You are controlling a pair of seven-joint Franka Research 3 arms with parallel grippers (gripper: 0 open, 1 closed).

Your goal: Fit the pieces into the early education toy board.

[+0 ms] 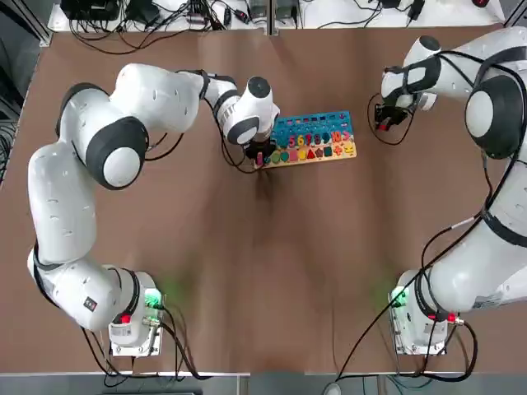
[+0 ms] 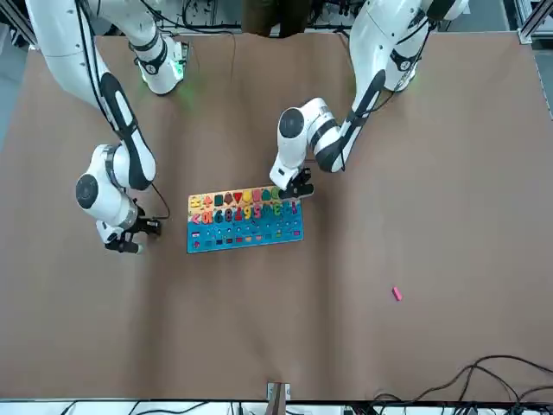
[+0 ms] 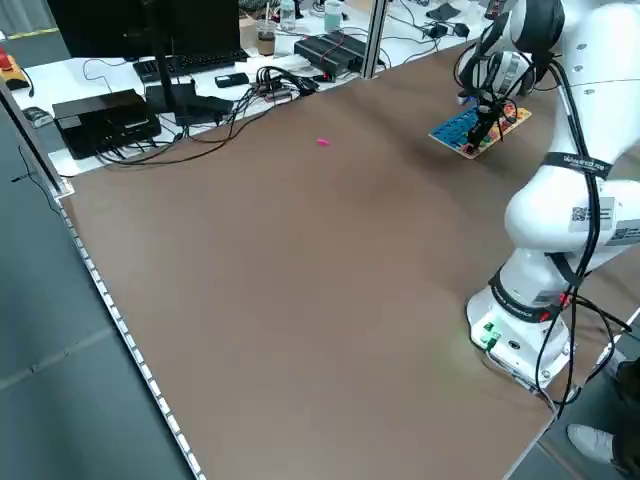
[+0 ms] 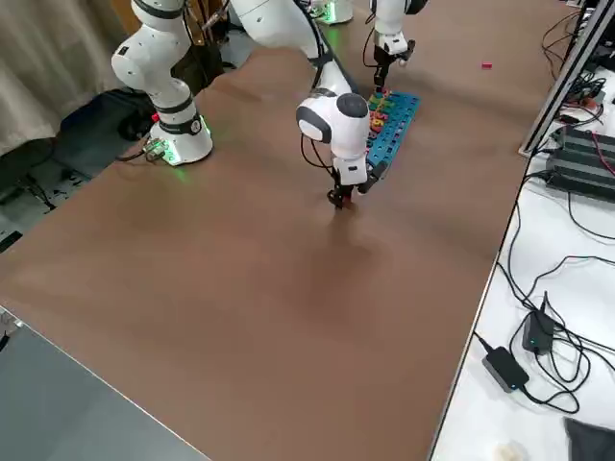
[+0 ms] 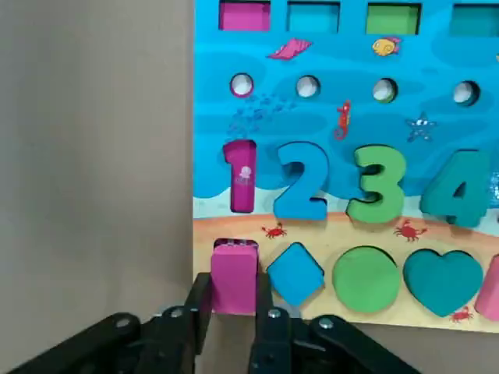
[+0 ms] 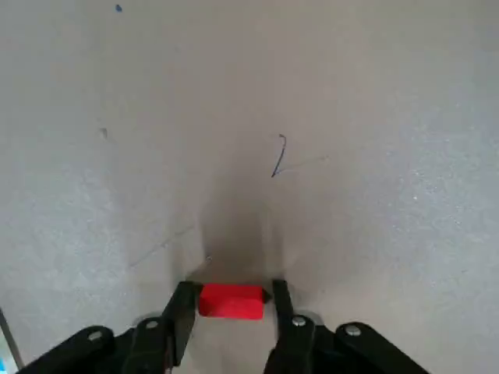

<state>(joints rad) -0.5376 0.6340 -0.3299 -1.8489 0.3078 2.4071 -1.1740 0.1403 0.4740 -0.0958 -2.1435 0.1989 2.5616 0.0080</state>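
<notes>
Gripping the pink piece (image 5: 235,273) in narrowly parted fingers, the left end effector (image 5: 233,290) is poised at the corner slot of the toy board (image 2: 245,242), presumably so it can be seated. Beside the board, the red piece (image 6: 231,301) is flanked by the right end effector's (image 6: 235,298) slightly parted fingers; whether it is gripped cannot be told. Farther off, another pink piece (image 2: 397,294) is left loose on the bench (image 2: 346,328).

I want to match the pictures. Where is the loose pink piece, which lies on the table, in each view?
Front view: pink piece right of centre, below the middle.
Left side view: above centre, near the table's far edge.
Right side view: near the top, right of centre.
Top view: not seen.
Left wrist view: not in it.
Right wrist view: not in it.
Landmark: the board, plain in all but the right wrist view.
</notes>
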